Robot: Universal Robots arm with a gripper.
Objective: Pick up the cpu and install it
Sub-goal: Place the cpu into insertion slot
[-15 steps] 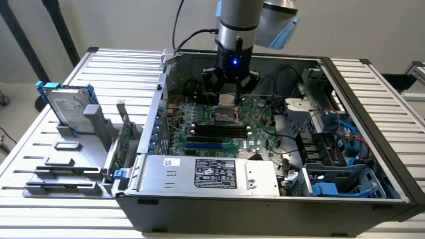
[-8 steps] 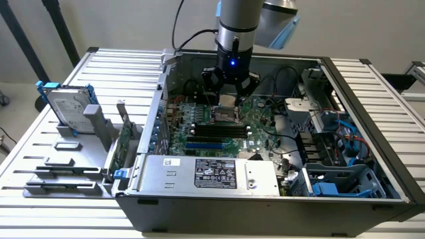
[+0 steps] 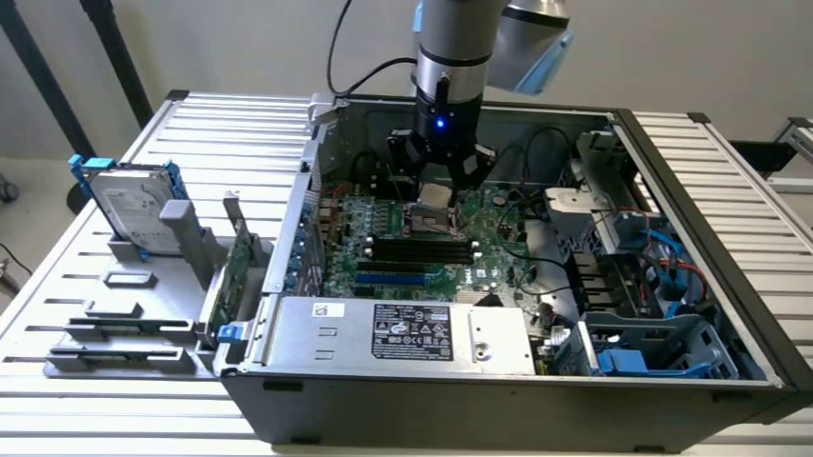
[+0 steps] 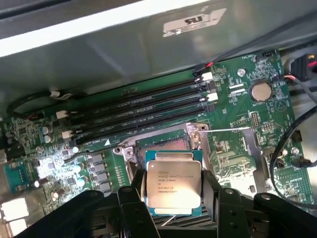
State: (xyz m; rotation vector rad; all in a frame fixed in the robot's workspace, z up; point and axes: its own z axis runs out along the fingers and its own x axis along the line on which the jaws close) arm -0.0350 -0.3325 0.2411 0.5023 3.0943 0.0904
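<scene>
- Exterior view: a smooth grey-metal robot arm reached down into an open, dark-grey computer case that lay on its side on a pale, ribbed desk.
- The black gripper pinched the cpu, a small flat square with a dull silver top, over the glossy green motherboard.
- A square, metal-framed socket sat just beneath the chip, next to long, narrow black memory slots.
- A brushed silver box with a black label filled the near side of the case.
- A silver hard drive with blue rails stood upright in a grey holder on the desk, outside the case at the exterior view's left.
- Wrist view: the cpu showed a matte silver lid with rounded corners, fine dark lettering and a thin darker rim.
- It was clamped between the matte black fingers of the gripper, one on each of two opposite edges.
- The socket, edged in bright metal, lay open just beyond the chip; whether the two touched could not be told.
- On the motherboard, the memory slots ran in parallel rows, with a round, shiny coin battery set apart from them.
</scene>
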